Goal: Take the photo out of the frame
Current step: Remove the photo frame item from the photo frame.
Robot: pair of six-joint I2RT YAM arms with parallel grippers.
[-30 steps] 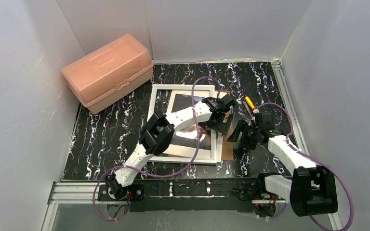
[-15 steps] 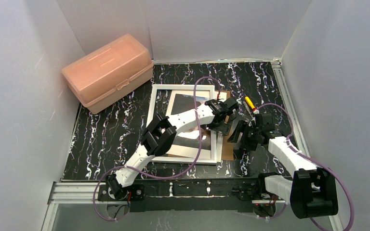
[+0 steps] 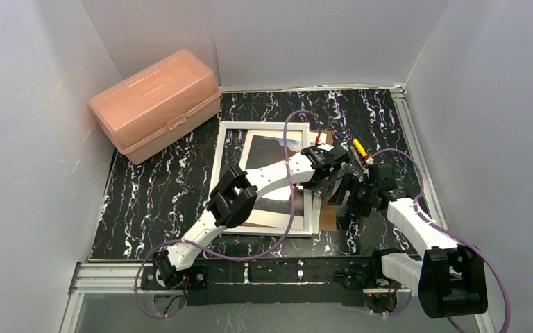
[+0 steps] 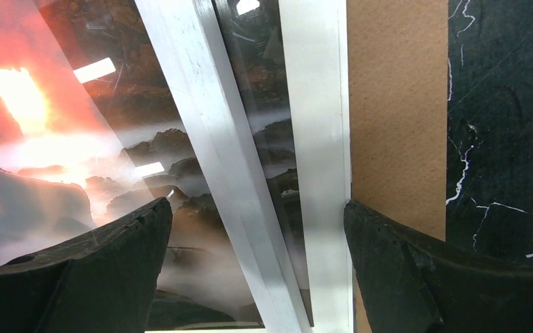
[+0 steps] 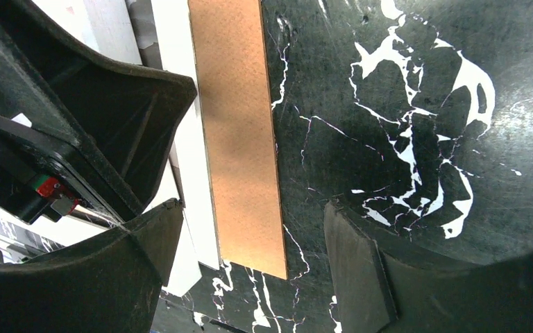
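Over the black marbled table (image 3: 153, 187), the wide-open left gripper (image 4: 255, 208) straddles the right rail of the frame (image 4: 316, 139), which runs straight ahead, with the photo (image 4: 48, 159) under its left finger; the right gripper (image 5: 250, 208), also wide, hangs just beyond its right finger.

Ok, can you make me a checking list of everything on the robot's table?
Surface: black table with white veins.
Job's things: photo lies askew in the frame; brown board pokes out along the frame's right side.
Clutter: pink box at far left; small yellow stick-like thing beyond the grippers.
Grippers: left gripper open over the frame's right edge; right gripper open over the board.
Cables: purple cables loop along both arms.
Surroundings: plain white walls.
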